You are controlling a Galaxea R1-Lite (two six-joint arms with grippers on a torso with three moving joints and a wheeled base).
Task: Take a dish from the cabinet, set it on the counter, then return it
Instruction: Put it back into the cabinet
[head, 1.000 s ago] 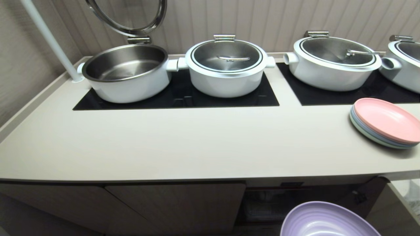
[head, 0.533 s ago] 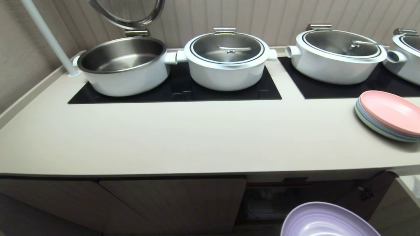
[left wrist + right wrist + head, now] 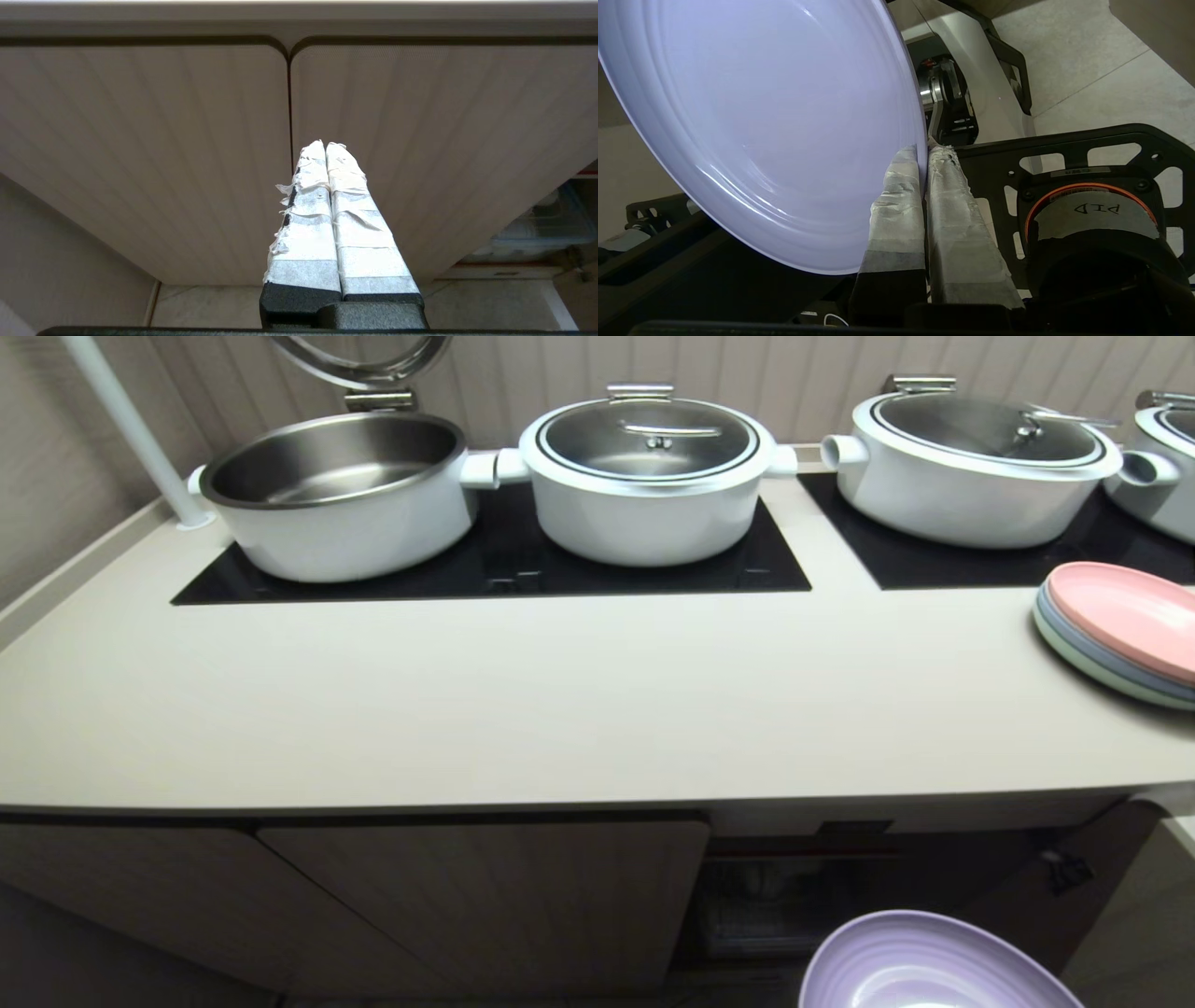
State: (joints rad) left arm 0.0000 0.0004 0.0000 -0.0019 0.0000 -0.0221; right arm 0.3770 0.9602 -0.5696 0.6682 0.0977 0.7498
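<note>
Right wrist view shows the dish (image 3: 752, 130) pinched at its rim between the taped fingers of the right claw (image 3: 924, 154), tilted on edge over the robot's own base. In the head view the dish (image 3: 934, 966) sits low in front of the open cabinet (image 3: 840, 896), below the desk (image 3: 560, 709), so it appears to be out of the cabinet but not yet set down; placing it and returning it remain. The left claw (image 3: 325, 147) hangs pressed together, empty, facing the ribbed doors (image 3: 163, 154).
</note>
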